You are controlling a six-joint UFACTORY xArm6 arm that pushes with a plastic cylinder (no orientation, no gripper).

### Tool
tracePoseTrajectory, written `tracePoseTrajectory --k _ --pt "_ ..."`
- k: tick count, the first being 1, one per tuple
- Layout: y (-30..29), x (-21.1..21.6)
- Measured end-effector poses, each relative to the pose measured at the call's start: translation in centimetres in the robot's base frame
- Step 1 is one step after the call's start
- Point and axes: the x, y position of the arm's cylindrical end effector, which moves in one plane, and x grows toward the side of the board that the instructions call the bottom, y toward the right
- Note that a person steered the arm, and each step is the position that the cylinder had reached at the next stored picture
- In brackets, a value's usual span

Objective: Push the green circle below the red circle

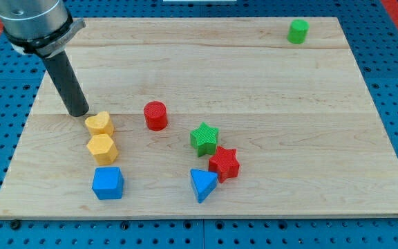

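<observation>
Dark rod, no fingers to read: my tip (80,113) sits far-left on the wooden surface (268,83), just left of a yellow block (99,124). Red circle (155,115) is right of that. Green circle (298,31) is far right, well apart from both.

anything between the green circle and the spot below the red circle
Nothing visible blocks it. The green circle sits alone near the view's top right; the board toward the spot below the red circle is bare. The green star lies just right of that spot. My tip is far left, beside the yellow blocks.
</observation>
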Motion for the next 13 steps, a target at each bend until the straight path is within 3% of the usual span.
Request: tracePoseTrajectory --k 3,4,5,6,7,8,9,10,11,12,13 --pt "5.7 1.3" --pt "5.2 -1.1" --pt "10.6 -9.4" --pt "23.3 -14.9" --pt "36.1 -13.8" --pt "44.3 -18.6" --pt "43.3 -23.5" --pt "34.6 -22.9" --pt "30.2 -17.9" --pt "32.2 -24.2" --pt "41.8 -23.9"
